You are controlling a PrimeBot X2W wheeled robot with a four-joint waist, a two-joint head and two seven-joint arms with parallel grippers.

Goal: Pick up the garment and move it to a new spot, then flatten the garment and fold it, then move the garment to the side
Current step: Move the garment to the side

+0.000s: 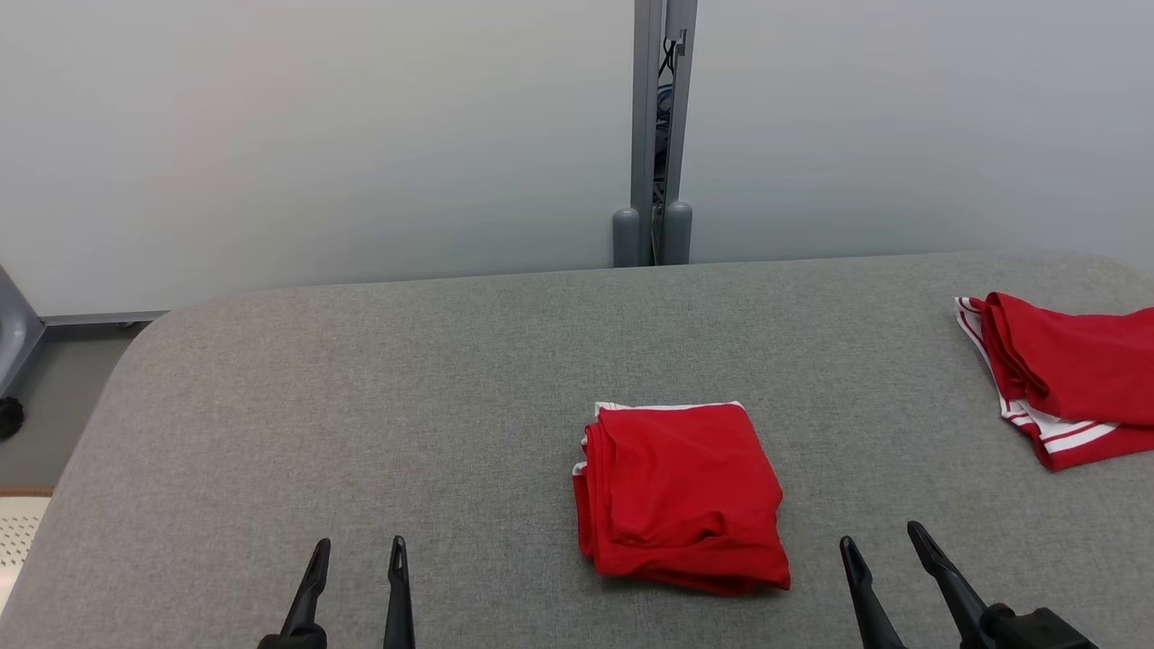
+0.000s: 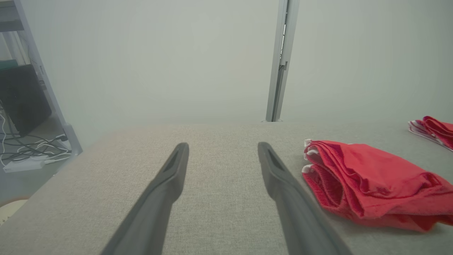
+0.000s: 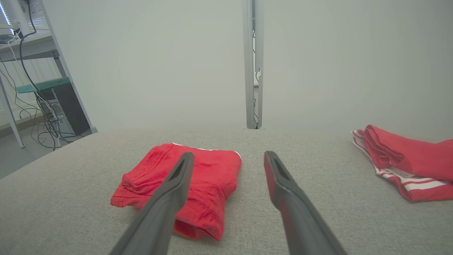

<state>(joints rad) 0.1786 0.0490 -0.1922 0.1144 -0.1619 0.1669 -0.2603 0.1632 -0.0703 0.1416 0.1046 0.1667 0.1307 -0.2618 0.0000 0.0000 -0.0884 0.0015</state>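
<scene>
The red cloth garment (image 1: 681,496) lies folded on the grey fabric bench (image 1: 361,406), with left gripper (image 1: 361,543) and right gripper (image 1: 879,532) both spread apart and empty, so seemingly only moving it aside remains.

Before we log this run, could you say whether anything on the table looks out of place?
No, nothing: the striped red garment, far right on the table, lies folded, just as the central red garment is folded.

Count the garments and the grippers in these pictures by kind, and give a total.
Red garments: 2, the folded garment in the middle and the striped garment at the right.
Grippers: 2, the left gripper and the right gripper, both open.
Total: 4.
</scene>
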